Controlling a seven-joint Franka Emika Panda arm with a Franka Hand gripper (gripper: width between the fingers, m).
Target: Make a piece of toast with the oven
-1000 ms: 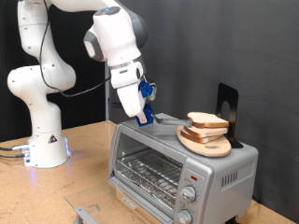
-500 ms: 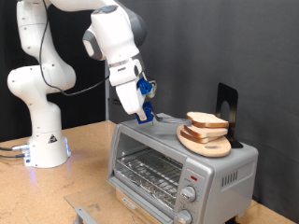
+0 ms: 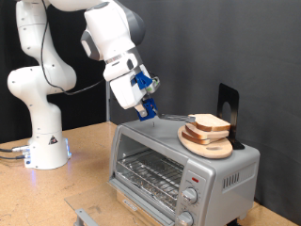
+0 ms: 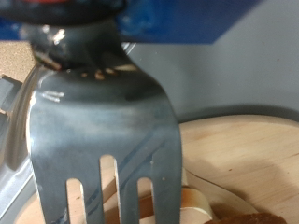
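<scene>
The silver oven [image 3: 179, 162] stands on the table, its wire rack showing through the front. On its roof a round wooden plate [image 3: 195, 144] carries the piece of toast [image 3: 209, 121], a pale slice stacked on two others. My gripper [image 3: 145, 106] hangs over the oven's roof towards the exterior view's left, shut on a metal fork [image 3: 170, 114]. The fork's tines point at the toast and reach almost to it. In the wrist view the fork [image 4: 103, 112] fills the picture, with the wooden plate [image 4: 248, 149] beyond the tines.
A black stand [image 3: 229, 102] rises behind the plate on the oven's roof. Two round knobs [image 3: 189, 196] sit at the oven's front right. The arm's white base [image 3: 42, 141] stands at the exterior view's left, and a grey metal piece [image 3: 83, 215] lies at the bottom edge.
My gripper has lifted a little and tilted, swinging the fork flatter. Its tines have moved right, closer to the toast. The toast and the plate have not moved.
</scene>
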